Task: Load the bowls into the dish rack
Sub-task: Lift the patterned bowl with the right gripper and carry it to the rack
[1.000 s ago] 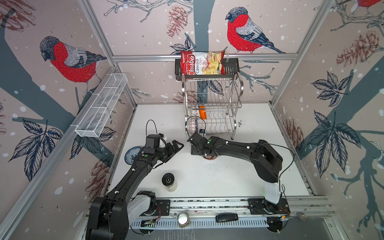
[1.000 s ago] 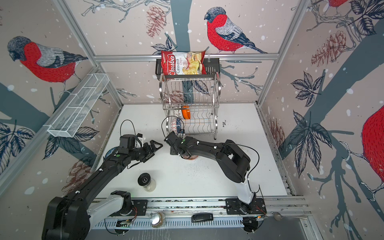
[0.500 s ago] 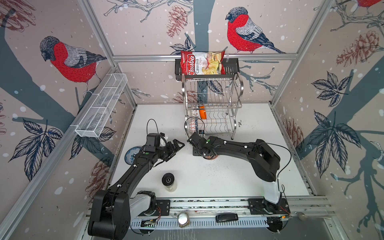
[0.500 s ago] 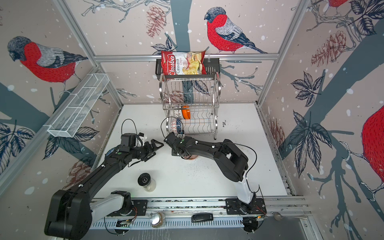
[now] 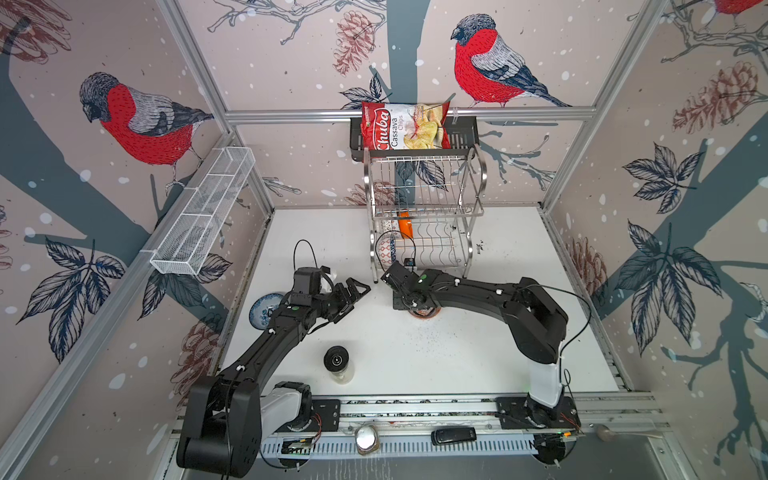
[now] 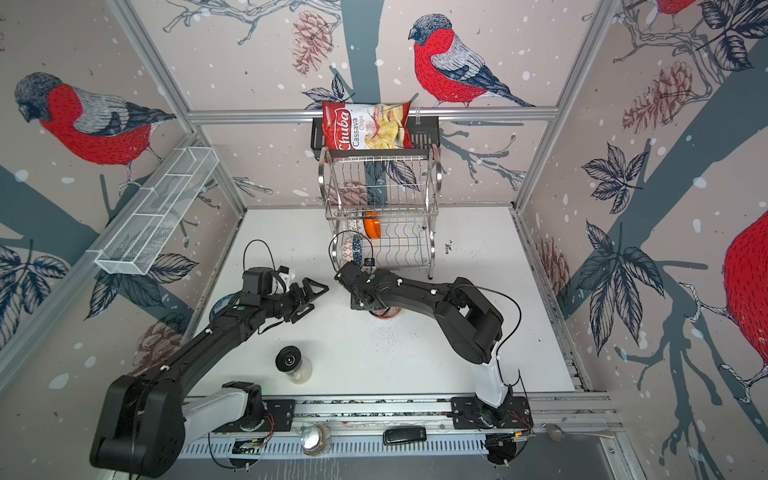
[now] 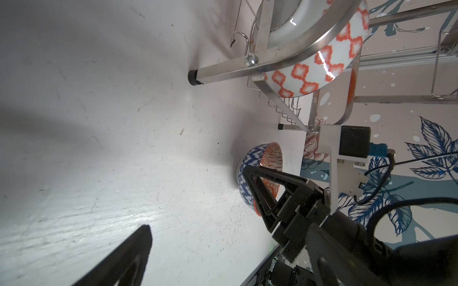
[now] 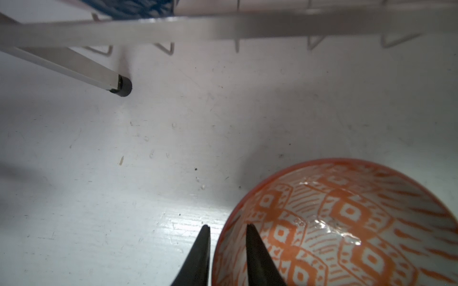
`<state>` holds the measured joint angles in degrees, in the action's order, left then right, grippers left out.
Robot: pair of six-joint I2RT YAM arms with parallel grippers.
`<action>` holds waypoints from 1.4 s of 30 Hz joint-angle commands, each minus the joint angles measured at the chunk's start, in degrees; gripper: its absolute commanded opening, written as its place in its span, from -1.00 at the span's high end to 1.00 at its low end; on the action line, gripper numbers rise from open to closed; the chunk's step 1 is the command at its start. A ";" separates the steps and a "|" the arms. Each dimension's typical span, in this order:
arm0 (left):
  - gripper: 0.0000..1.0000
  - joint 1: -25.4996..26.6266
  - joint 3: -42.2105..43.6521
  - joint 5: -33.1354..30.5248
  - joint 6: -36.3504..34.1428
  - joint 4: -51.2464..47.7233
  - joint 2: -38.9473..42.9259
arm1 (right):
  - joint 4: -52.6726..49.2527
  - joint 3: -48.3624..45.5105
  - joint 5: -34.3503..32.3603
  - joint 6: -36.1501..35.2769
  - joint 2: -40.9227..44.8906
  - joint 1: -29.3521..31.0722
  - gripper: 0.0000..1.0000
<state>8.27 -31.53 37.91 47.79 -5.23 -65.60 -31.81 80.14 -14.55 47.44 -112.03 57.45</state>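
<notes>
A bowl [image 8: 347,222] with a blue-patterned outside and an orange-patterned inside stands on the white table just before the dish rack [image 5: 478,174]. It also shows as the same bowl [image 7: 250,168] in the left wrist view. My right gripper [image 8: 228,226] is closing on its rim, one finger inside and one outside. In both top views the right gripper [image 5: 409,305] covers most of that bowl [image 6: 384,312]. In the rack's lower tier stand an orange-diamond bowl [image 7: 322,62] and a plain orange bowl [image 5: 405,224]. My left gripper [image 5: 355,291] hovers open and empty to the left. A blue-white floral bowl [image 5: 264,307] lies by the left wall.
A black-lidded jar [image 5: 337,361] stands near the front. A chips bag [image 5: 405,126] sits in a black basket [image 5: 461,133] above the rack. A white mesh tray [image 5: 203,216] hangs on the left wall. The rack's leg [image 8: 74,69] is close to the right gripper.
The right gripper's jaws are closing over the bowl's rim. The left gripper has edged slightly to the right and stays open.
</notes>
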 commanded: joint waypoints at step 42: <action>-0.95 0.24 1.41 6.23 6.25 13.65 0.39 | 35.48 -22.55 13.27 3.33 24.84 -4.63 0.98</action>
<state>8.29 -30.55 42.28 51.37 1.93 -65.43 -8.19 59.79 -4.21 49.80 -89.67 53.82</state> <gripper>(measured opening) 0.976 0.084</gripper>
